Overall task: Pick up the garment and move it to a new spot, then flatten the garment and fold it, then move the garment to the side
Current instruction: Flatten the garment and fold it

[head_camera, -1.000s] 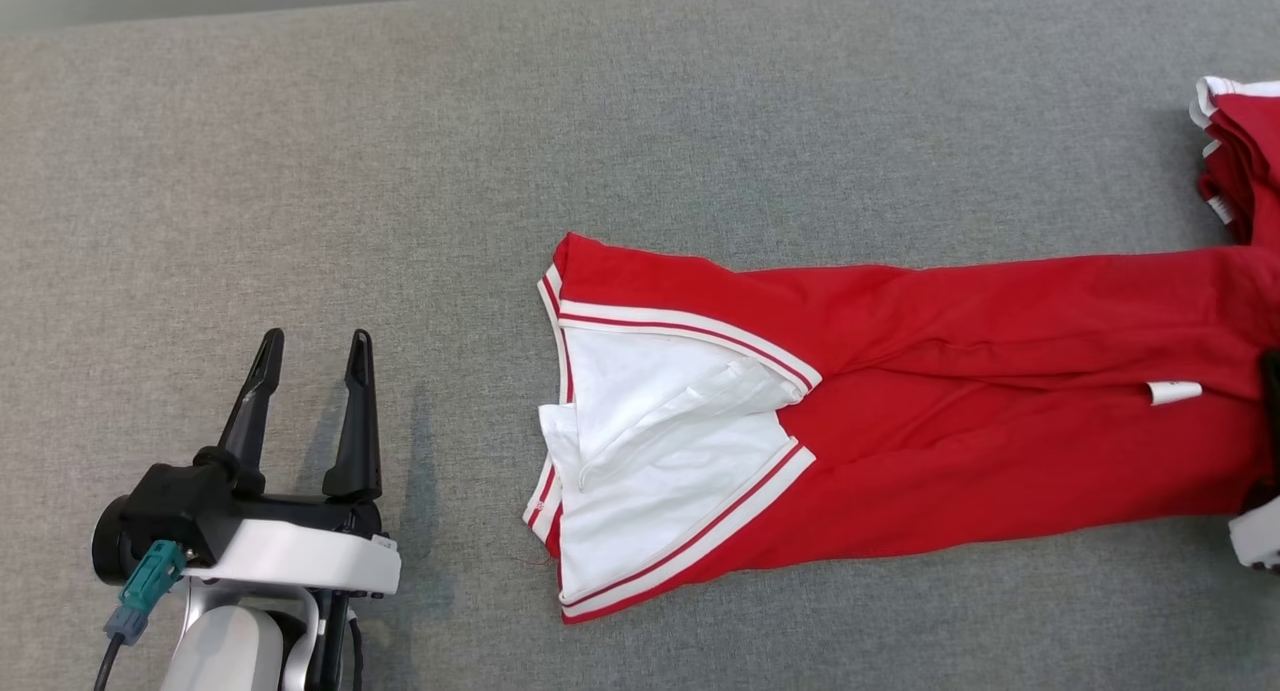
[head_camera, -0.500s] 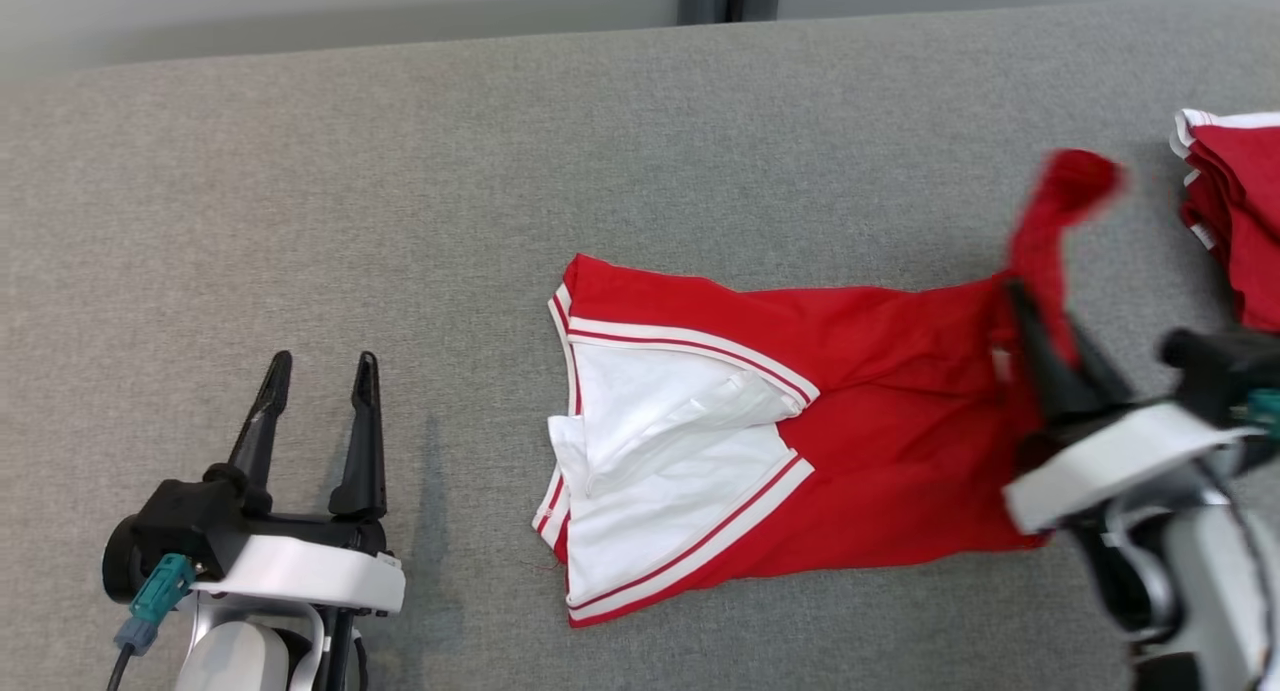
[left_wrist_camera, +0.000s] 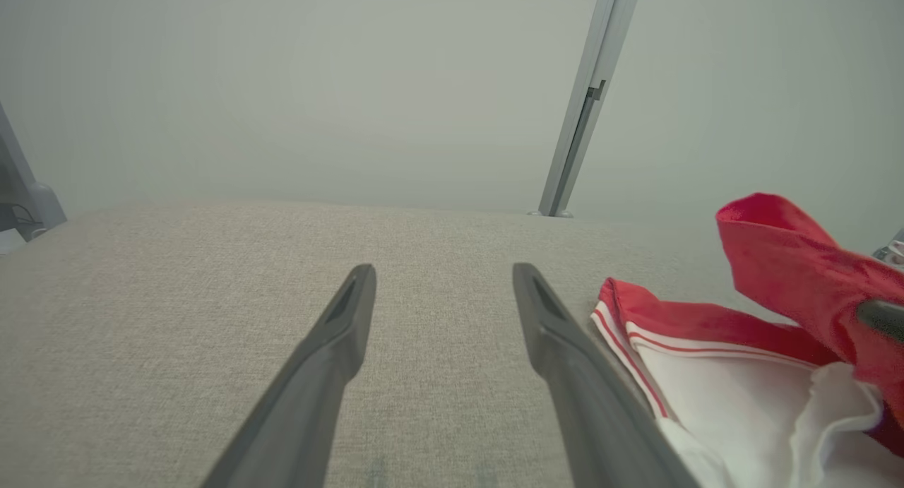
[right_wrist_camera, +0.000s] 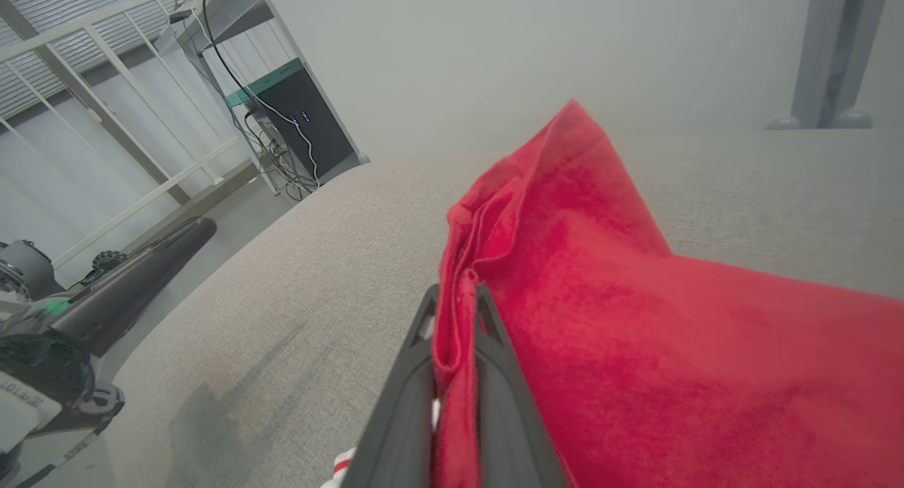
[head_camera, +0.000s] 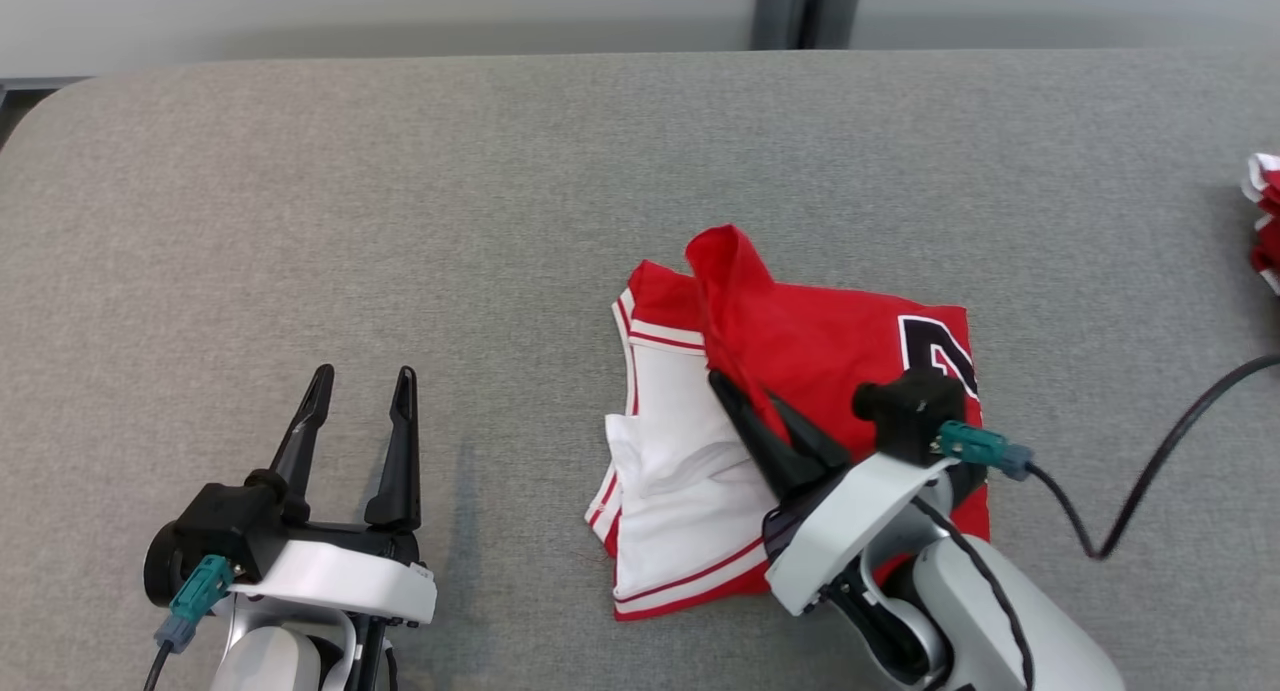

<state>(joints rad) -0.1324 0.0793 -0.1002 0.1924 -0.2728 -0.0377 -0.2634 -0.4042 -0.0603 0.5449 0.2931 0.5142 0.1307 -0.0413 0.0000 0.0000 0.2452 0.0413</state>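
Observation:
The red garment (head_camera: 810,346) with white trim and a white inner lining lies doubled over on the grey table (head_camera: 400,201). A black printed number shows on its upper layer. My right gripper (head_camera: 740,387) is shut on a raised red fold of it, above the white lining. In the right wrist view the fingers (right_wrist_camera: 424,347) pinch the red cloth (right_wrist_camera: 635,332) between them. My left gripper (head_camera: 360,383) stands open over bare table, left of the garment. In the left wrist view its fingers (left_wrist_camera: 353,311) are spread, with the garment (left_wrist_camera: 734,347) at the right.
A second red and white garment pile (head_camera: 1264,211) lies at the table's far right edge. A black cable (head_camera: 1150,471) trails from my right wrist. A grey post (head_camera: 790,11) stands behind the table. The table's rounded corner (head_camera: 50,96) is at the upper left.
The head camera has shifted. My right gripper came in from the right holding the garment's far end and carried it leftward over the collar half, folding it. The left gripper kept still and open.

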